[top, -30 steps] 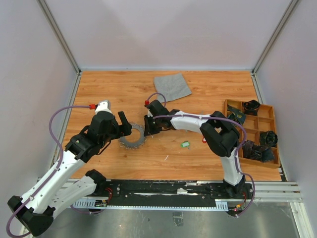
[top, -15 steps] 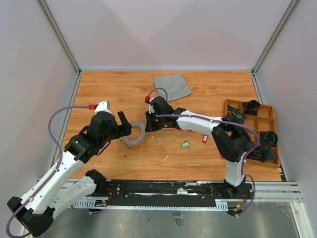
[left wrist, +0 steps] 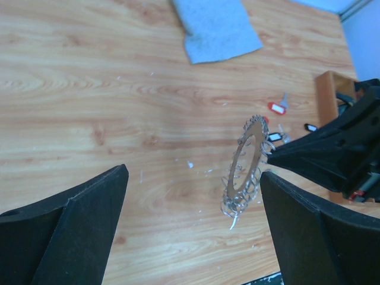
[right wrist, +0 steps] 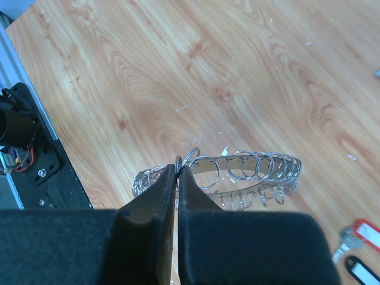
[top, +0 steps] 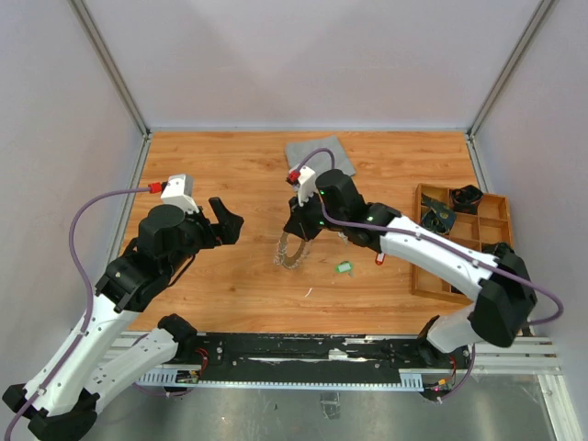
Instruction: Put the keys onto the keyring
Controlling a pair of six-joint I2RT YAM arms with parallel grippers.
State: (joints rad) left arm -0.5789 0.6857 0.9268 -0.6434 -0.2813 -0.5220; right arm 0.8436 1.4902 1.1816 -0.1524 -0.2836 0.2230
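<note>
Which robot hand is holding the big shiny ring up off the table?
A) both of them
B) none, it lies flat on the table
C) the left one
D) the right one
D: the right gripper is pinched shut on the rim of the keyring, which hangs on edge, while the left gripper is open and apart from it.

No text, label, brand or number legible in any view; plastic tags on the keys (left wrist: 276, 107) show as plain colour patches, too small to reveal any writing; wooden tray (top: 507, 220) likewise unreadable at this size.
</note>
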